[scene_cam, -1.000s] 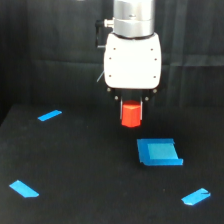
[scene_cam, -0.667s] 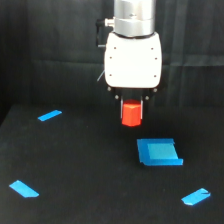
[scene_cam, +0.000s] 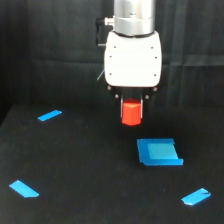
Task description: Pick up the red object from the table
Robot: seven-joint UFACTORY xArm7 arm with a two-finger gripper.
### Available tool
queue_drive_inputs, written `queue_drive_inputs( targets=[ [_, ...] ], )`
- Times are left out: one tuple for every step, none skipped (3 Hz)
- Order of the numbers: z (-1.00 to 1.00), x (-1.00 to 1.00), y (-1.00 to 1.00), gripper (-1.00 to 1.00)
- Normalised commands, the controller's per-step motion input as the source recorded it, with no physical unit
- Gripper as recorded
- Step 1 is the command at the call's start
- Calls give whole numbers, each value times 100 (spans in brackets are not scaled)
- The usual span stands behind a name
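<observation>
- My gripper (scene_cam: pixel 132 107) hangs under my white wrist housing (scene_cam: pixel 132 59), fingers closed in on the red object (scene_cam: pixel 132 113), which sits gripped between them
- The red object shows below the housing with its top tucked between my dark fingers; its lower end seems to be off the table (scene_cam: pixel 90 170), though from this one view I cannot be sure of a gap
- It is held upright, over the middle of the table toward the back edge
- Nearest thing on the table is the blue square piece (scene_cam: pixel 158 151), lying flat a little nearer the front edge and toward the exterior view's right of the red object, apart from it
- A blue strip (scene_cam: pixel 49 115) lies near the table's back edge on the exterior view's left, well apart from me
- A second blue strip (scene_cam: pixel 24 188) lies near the front corner on the exterior view's left
- A third blue strip (scene_cam: pixel 195 196) lies near the front corner on the exterior view's right
- Behind the table hangs a black curtain (scene_cam: pixel 45 50)
</observation>
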Motion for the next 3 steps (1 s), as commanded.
queue_drive_inputs(
  targets=[
    [9, 16, 9, -96],
    [-1, 8, -4, -100],
    [-6, -3, -1, -100]
  ],
)
